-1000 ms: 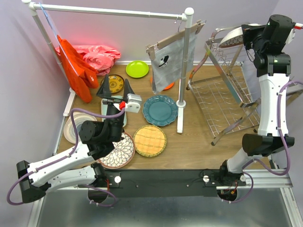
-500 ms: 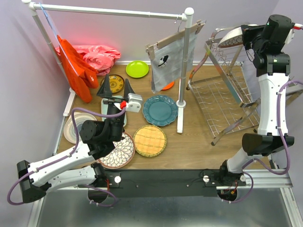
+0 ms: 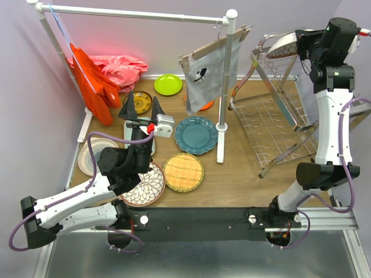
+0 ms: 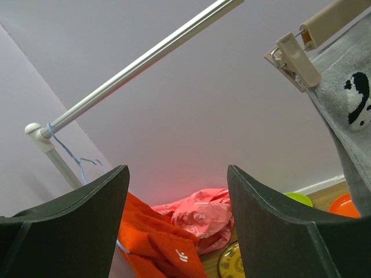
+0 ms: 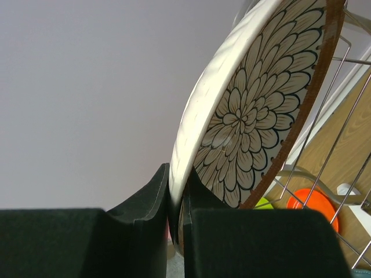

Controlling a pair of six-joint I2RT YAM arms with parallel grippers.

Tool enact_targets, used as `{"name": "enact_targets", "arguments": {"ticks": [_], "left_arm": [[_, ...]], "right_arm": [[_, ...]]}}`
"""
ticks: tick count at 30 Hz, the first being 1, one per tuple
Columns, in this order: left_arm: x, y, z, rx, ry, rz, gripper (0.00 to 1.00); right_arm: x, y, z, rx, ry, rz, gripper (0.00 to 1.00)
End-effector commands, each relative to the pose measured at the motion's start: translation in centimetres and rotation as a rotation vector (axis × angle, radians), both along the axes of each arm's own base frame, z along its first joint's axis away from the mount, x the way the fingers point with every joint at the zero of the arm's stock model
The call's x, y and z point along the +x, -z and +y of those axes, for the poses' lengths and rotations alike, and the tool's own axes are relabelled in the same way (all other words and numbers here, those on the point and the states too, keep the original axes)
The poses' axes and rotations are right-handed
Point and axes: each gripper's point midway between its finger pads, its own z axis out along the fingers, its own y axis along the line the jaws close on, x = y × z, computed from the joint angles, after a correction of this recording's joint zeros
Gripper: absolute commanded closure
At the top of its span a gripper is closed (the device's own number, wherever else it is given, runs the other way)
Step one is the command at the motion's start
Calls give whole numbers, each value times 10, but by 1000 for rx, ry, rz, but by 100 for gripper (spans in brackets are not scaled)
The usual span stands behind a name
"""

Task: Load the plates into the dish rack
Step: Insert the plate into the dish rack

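Chrome wire, folded open at the far right of the wooden table (image 3: 243,179): dish rack (image 3: 278,116). High over its far top corner, tilted on edge: brown-rimmed floral plate (image 5: 249,116), pinched at the rim by right gripper (image 5: 177,182), jaws narrow, one finger on each face. Not yet down among the tines.

On the near left: left gripper (image 4: 177,174), spread wide, holding nothing, aimed up toward white rail (image 4: 145,58), pink cloth (image 4: 203,211) and orange cloth (image 4: 156,243).

Flat on the wood, well apart from the rack:
- second floral plate (image 3: 145,184), partly under the left arm
- woven yellow plate (image 3: 183,172), just beside it on the right
- teal scalloped plate (image 3: 196,134), farther back
- lime green plate (image 3: 168,84), near the far wall
- yellow-brown patterned plate (image 3: 141,103), left of the teal one
- white ringed plate (image 3: 87,155), at the left edge
- orange plate (image 3: 206,105), mostly hidden behind grey hanging cloth (image 3: 206,75)
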Motion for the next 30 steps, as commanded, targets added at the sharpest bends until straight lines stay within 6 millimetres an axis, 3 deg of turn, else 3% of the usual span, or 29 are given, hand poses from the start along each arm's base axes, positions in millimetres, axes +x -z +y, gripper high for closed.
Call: {"name": "enact_targets", "arguments": {"ticks": [1, 17, 30], "left_arm": [[-3, -13, 13, -86, -17, -10, 22], [0, -19, 7, -77, -17, -15, 23], [2, -18, 3, -71, -14, -8, 23]], "right_arm": [[2, -46, -25, 45, 96, -168, 82], [8, -51, -32, 151, 138, -205, 81], [13, -28, -24, 151, 95, -140, 79]]}}
